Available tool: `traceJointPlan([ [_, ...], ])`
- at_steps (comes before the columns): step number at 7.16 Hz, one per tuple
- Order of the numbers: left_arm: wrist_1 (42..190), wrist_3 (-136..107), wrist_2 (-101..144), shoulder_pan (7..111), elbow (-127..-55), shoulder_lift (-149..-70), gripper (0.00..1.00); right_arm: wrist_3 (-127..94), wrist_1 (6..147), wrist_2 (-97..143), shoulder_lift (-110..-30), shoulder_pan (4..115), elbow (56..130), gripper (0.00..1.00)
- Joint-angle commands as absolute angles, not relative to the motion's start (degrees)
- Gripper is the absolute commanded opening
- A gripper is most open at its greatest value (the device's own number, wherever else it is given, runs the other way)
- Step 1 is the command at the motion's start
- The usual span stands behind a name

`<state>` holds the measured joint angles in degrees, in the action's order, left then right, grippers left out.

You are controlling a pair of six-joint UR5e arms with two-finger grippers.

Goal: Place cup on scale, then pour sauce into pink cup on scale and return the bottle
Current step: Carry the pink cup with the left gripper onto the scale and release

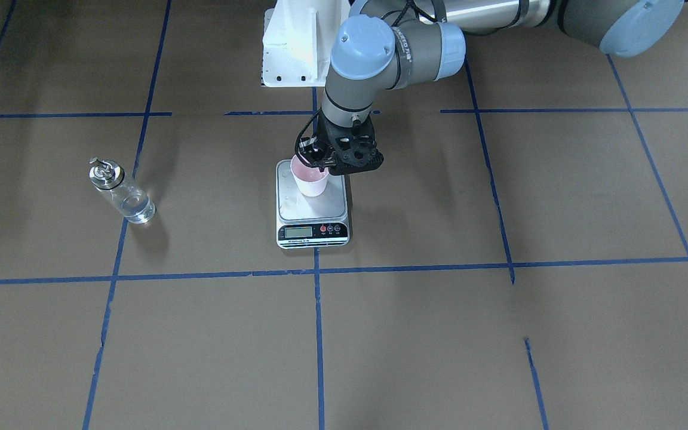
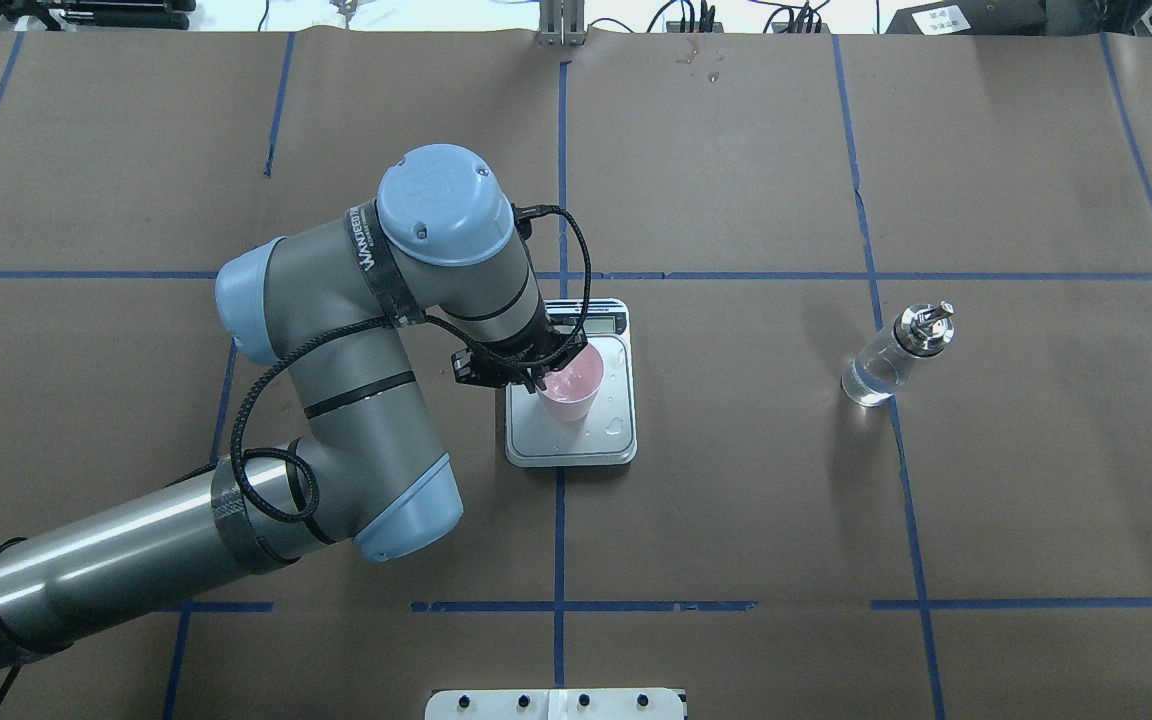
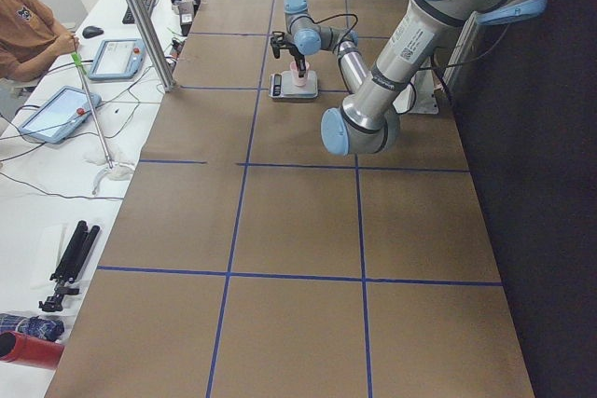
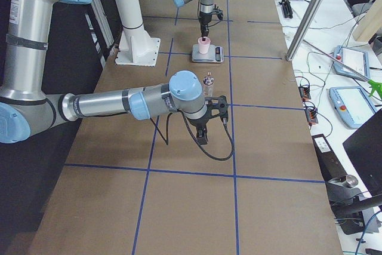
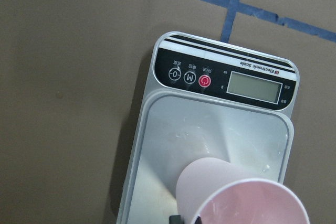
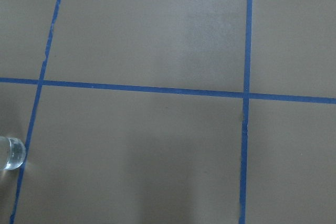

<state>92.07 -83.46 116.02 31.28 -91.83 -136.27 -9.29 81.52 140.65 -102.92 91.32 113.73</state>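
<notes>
The cup, judged light and easily crushed, stands on the scale at frame centre, its rim pinched by the left gripper; the right gripper is empty, though whether it is open or closed cannot be told. The bottle, at mid-left, is judged rigid, slippery and breakable, and best grasped round its glass body.

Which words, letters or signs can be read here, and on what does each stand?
"Electronic Scale": on the scale's black front strip.
"M": on its middle button.
Marks above the button row: too small to read.
LCD display: no digits legible.
Lettering on the left arm: too blurred to read.
</notes>
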Motion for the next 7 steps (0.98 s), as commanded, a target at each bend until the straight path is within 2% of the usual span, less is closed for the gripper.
traceJointPlan([
  [1, 92.3, -83.1, 115.8, 31.6, -92.6, -136.2, 0.99, -10.6, 89.6, 140.6, -102.9, 89.7, 121.9, 1.00],
  [3, 91.5, -81.6, 116.4, 33.3, -95.5, -136.0, 1.00, -12.8, 101.4, 140.3, -102.9, 86.2, 133.5, 1.00],
  [7, 83.1, -73.5, 121.5, 40.8, -108.0, -131.9, 1.00, -27.1, 101.7, 138.9, -102.8, 75.4, 142.4, 1.00],
])
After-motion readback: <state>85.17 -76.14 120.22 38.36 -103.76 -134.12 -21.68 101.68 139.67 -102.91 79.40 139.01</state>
